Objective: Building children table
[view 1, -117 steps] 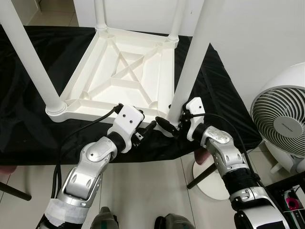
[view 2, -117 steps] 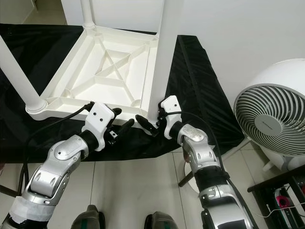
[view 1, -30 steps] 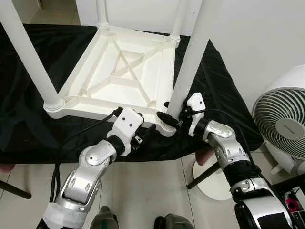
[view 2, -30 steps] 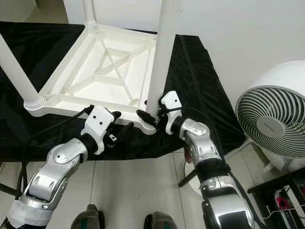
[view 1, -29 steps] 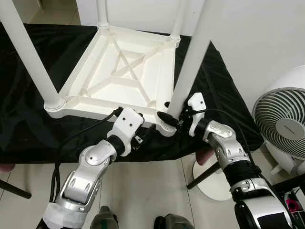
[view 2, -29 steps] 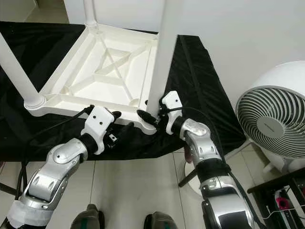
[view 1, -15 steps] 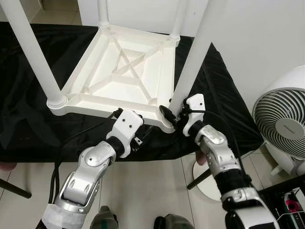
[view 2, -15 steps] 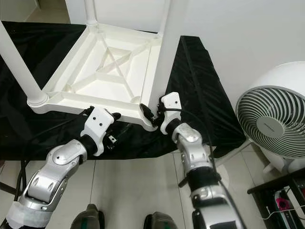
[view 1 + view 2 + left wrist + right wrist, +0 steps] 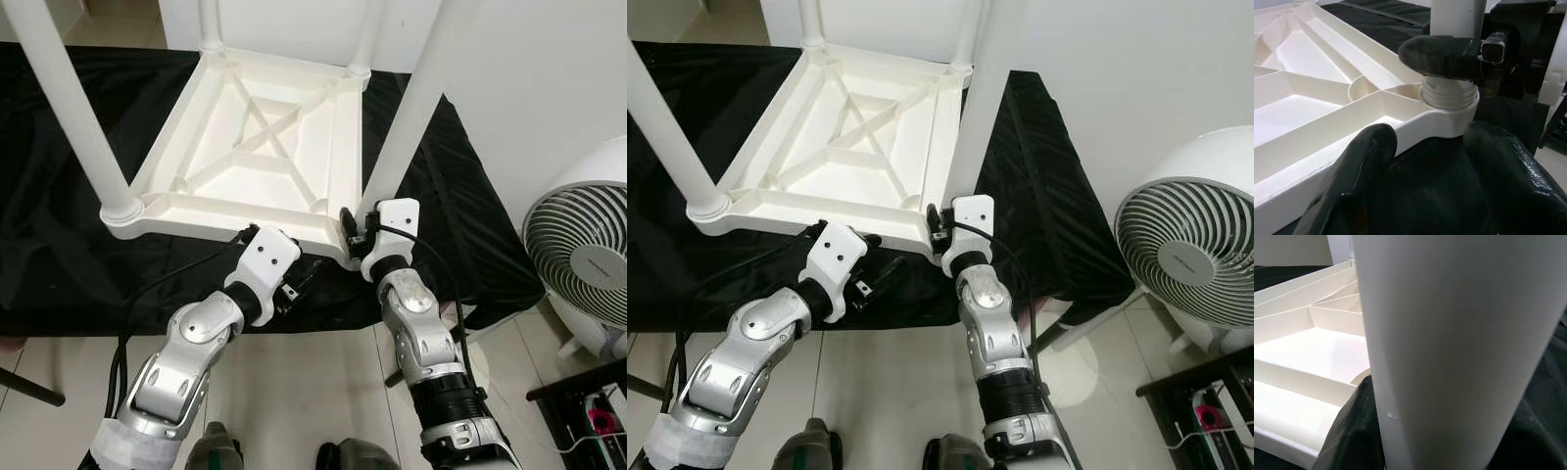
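Left wrist view: ribbed white plastic tabletop (image 9: pixel 1327 98).

A black cloth (image 9: pixel 59 245) covers the work surface, hanging in loose folds over its front edge and right-hand corner. A plain white wall (image 9: pixel 549 88) rises behind and to the right, evenly lit, without visible marks. The floor (image 9: pixel 294 392) is laid in pale glossy tiles with thin grout lines. A white pedestal fan (image 9: pixel 578 259) with a round grille stands on the floor at the right, close to the wall. A dark rack (image 9: pixel 588 411) occupies the lower right corner, holding a small pink item; details there are unclear.
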### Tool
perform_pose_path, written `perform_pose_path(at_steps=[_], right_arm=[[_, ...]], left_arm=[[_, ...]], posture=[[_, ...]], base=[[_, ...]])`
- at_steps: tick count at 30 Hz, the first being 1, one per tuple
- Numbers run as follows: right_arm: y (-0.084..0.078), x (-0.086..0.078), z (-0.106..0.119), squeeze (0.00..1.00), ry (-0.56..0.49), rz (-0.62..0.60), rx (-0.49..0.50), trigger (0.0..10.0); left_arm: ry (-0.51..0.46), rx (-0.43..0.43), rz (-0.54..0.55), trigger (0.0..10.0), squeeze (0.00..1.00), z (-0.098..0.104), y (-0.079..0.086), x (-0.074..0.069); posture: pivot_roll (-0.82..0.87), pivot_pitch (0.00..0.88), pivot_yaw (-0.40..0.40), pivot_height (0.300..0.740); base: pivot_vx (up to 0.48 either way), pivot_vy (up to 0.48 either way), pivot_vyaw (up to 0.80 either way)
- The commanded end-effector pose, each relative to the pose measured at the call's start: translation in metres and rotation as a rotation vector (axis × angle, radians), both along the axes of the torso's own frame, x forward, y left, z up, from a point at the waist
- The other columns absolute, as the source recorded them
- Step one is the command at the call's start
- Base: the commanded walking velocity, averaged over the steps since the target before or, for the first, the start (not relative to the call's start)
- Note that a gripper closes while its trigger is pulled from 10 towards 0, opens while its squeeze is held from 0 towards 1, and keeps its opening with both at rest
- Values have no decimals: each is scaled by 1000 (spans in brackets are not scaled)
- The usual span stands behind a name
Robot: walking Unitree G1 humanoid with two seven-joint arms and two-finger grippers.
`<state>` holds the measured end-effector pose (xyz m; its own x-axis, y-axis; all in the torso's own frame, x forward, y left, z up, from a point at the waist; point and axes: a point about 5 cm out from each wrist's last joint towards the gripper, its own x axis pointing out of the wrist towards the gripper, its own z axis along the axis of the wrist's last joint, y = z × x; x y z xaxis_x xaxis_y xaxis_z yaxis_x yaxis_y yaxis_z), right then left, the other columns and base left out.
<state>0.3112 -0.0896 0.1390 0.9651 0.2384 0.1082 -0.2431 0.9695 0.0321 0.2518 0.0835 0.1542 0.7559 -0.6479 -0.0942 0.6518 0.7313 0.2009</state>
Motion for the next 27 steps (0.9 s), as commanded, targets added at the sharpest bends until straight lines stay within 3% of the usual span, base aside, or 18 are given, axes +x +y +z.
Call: perform_pose_path(at_steps=[1, 2, 8, 9, 10, 11, 12, 15, 19, 22, 25, 26, 27], right_arm=[[-4, -1, 0, 275, 4, -3, 19, 10000], [-6, -1, 1, 1000, 6, 6, 31, 10000], [-19, 2, 11, 1000, -29, 99, -7, 10000], [-23, 4, 12, 682, -26, 140, -23, 10000], [-23, 4, 12, 682, -26, 140, -23, 10000], [-28, 6, 12, 0, -21, 211, -56, 10000], [-28, 6, 12, 0, -21, 211, -56, 10000], [-38, 10, 9, 0, -2, 422, -175, 10000], [-37, 12, 7, 0, 5, 484, -200, 10000], [-26, 12, 1, 0, 20, 594, -229, 10000], [-23, 14, -2, 0, 30, 614, -235, 10000], [-20, 15, -4, 0, 29, 630, -240, 4980], [-20, 15, -4, 0, 29, 630, -240, 4980]], left_arm=[[12, 0, -20, 10000, 0, 0, -3, -1], [12, -1, -19, 10000, 0, 0, -4, -1], [11, -2, -16, 10000, 0, 1, -3, 0], [10, -2, -16, 10000, 0, 1, -3, 0], [10, -2, -16, 10000, 0, 1, -3, 0], [8, -1, -17, 10000, 0, 1, -3, 0], [8, -1, -17, 10000, 0, 1, -3, 0], [5, 2, -21, 10000, 0, 1, -3, 1], [4, 3, -22, 10000, 0, 1, -3, 1], [2, 3, -25, 10000, 0, 2, -3, 1], [0, 4, -26, 10000, 0, 2, -3, 1], [-1, 5, -28, 10000, 0, 3, -3, 1], [-1, 5, -28, 10000, 0, 3, -3, 1]], posture=[[39, 65, -73, 740], [38, 64, -74, 740], [38, 59, -76, 740], [38, 58, -77, 740], [38, 58, -77, 740], [38, 54, -76, 740], [38, 54, -76, 740], [41, 45, -76, 740], [43, 41, -74, 740], [49, 32, -73, 740], [53, 27, -73, 740], [55, 25, -73, 740], [55, 25, -73, 740]], base=[[0, 0, 0], [0, 0, 0], [0, 0, 0], [0, 0, 0], [0, 0, 0], [0, 0, 0], [0, 0, 0], [0, 0, 0], [0, 0, 0], [0, 0, 0], [0, 0, 0], [0, 0, 0], [0, 0, 0]])
